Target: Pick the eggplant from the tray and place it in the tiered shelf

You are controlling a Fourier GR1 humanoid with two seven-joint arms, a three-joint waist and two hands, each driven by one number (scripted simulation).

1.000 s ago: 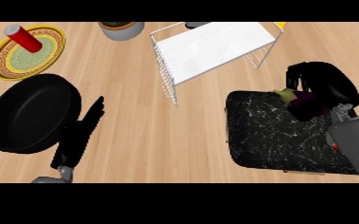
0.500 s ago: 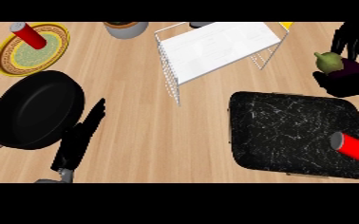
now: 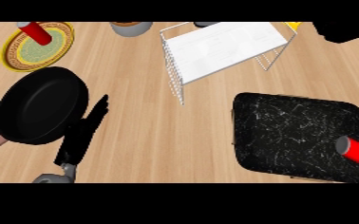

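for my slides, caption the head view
Left hand rests open beside black pan; tiered shelf and dark tray hold no eggplant.

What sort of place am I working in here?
Most likely a kitchen counter: a wooden countertop carrying a black frying pan, a white wire tiered shelf and a dark speckled tray.

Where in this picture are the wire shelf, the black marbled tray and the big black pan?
Tiered shelf [image 3: 224,50]: head view, on its white top panel.
Tray [image 3: 294,133]: head view, on a bare part of its marbled floor.
Pan [image 3: 42,105]: head view, at the middle of its black inside.
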